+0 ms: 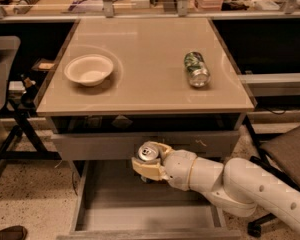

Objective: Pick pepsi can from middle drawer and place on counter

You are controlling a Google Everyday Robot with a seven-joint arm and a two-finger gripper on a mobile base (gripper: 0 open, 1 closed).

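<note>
My gripper is over the open middle drawer, just below the grey drawer front. It is shut on the pepsi can, which stands upright between the tan fingers; only its silver top with the pull tab and a bit of its lower end show. The can is lifted above the drawer's flat floor. The beige counter lies above, with its front edge just over the gripper.
On the counter a white bowl sits at the left and a green patterned can lies on its side at the right. My white arm reaches in from the lower right. A chair stands at the right and a small table at the left.
</note>
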